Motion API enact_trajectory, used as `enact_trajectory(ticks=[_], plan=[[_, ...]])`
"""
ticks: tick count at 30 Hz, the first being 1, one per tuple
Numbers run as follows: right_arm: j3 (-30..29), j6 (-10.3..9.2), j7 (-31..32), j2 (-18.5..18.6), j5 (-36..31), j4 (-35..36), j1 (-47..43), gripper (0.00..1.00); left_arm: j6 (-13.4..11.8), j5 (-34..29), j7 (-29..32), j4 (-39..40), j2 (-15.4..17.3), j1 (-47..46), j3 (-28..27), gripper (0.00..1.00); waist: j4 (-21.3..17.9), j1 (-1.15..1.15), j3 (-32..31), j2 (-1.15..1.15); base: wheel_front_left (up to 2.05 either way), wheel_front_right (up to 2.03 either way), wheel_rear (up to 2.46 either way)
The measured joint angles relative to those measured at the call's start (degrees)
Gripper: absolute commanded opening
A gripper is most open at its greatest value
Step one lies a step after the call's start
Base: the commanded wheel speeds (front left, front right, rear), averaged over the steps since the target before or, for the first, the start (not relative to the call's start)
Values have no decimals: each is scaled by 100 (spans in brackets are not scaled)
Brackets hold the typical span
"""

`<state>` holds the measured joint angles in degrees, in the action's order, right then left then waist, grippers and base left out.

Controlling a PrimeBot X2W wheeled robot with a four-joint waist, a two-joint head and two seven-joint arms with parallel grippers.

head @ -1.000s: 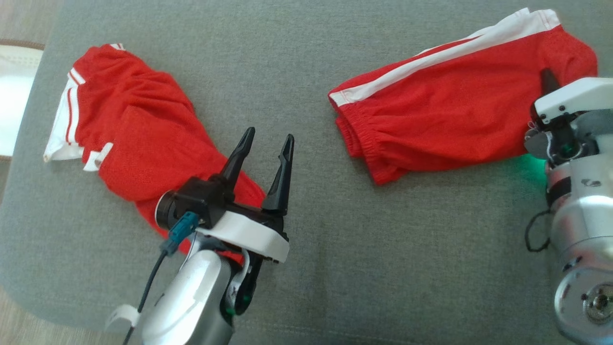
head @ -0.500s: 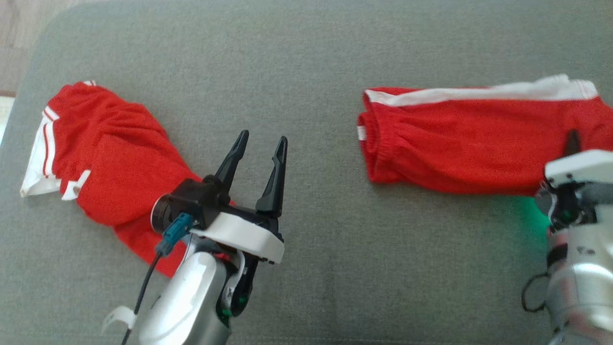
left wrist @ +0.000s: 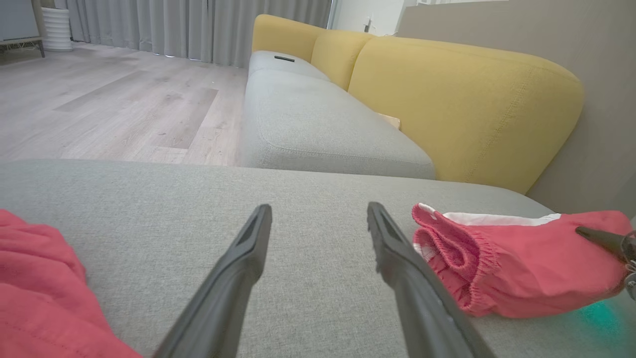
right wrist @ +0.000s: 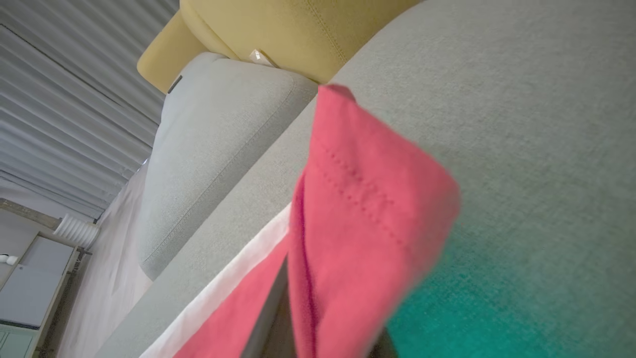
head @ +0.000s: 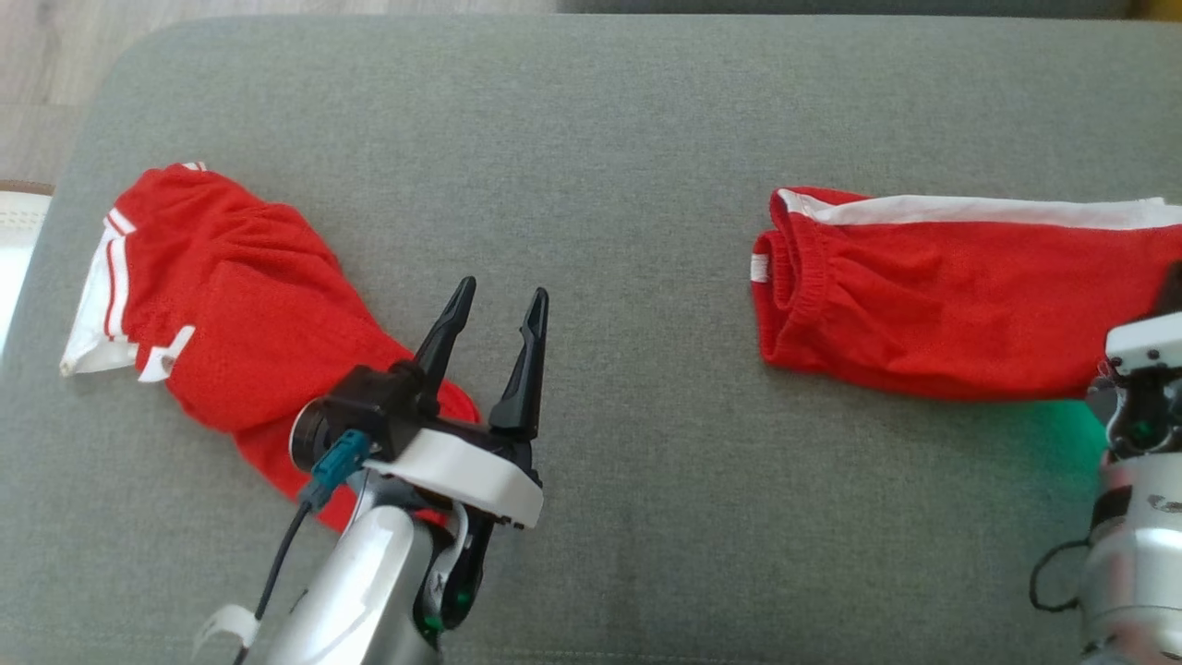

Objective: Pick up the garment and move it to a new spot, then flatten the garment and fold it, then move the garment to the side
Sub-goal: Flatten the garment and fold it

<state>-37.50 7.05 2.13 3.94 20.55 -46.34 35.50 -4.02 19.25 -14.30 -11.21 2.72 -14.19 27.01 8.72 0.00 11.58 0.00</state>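
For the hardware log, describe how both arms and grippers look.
Left gripper: two long black tapered fingers on a black body with a white curved plate, a teal connector with dark cable, silver forearm. Right gripper: same white plate and silver forearm, a black cable loop, green light.

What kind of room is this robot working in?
Probably a living room, or a mock-up of one: a sofa with yellow back cushions, a pale wood floor and long grey curtains.

Soft even daylight; faint shadows; green glow (head: 1053, 434) on cushion (head: 646, 139); garment (right wrist: 367, 209) blurred close-up, right wrist view.
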Motion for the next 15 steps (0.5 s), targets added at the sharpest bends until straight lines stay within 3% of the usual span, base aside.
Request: enact_trajectory(ticks=[5,15], plan=[[637,0,-1,-45,105,358,-32,0,1,-1,0,-24,0,4,-24,100,47,0,-116,0,0,0,0],[3476,0,-92,-62,1908,1000,-907,0,32,0,0,-108,1,227,-65,100,84,0,-428,0,0,0,0]])
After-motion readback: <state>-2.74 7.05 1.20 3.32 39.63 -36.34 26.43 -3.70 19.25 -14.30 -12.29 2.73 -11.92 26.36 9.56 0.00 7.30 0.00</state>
